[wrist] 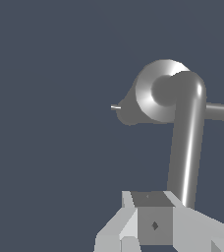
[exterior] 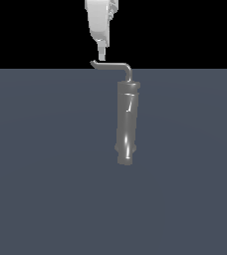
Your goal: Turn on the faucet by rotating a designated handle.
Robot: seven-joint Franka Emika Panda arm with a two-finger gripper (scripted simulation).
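Observation:
The faucet (exterior: 127, 122) is a thick shiny grey cylinder standing on the dark floor. From its top, the thin bent handle (exterior: 111, 65) runs toward the exterior view's left and ends in a small upturned tip. My white gripper (exterior: 101, 56) hangs just above that tip, its fingers together and nothing held. The wrist view looks down on the faucet's round top (wrist: 155, 93). There the handle (wrist: 186, 147) stretches from the top to my gripper (wrist: 154, 216), and its end is hidden behind the fingers (wrist: 155, 226).
A second thin rod (wrist: 223, 112) sticks out sideways from the faucet's top in the wrist view. A tiny bright point (wrist: 115, 107) shows at the faucet's far side. The flat slate-grey floor (exterior: 46, 174) lies all around.

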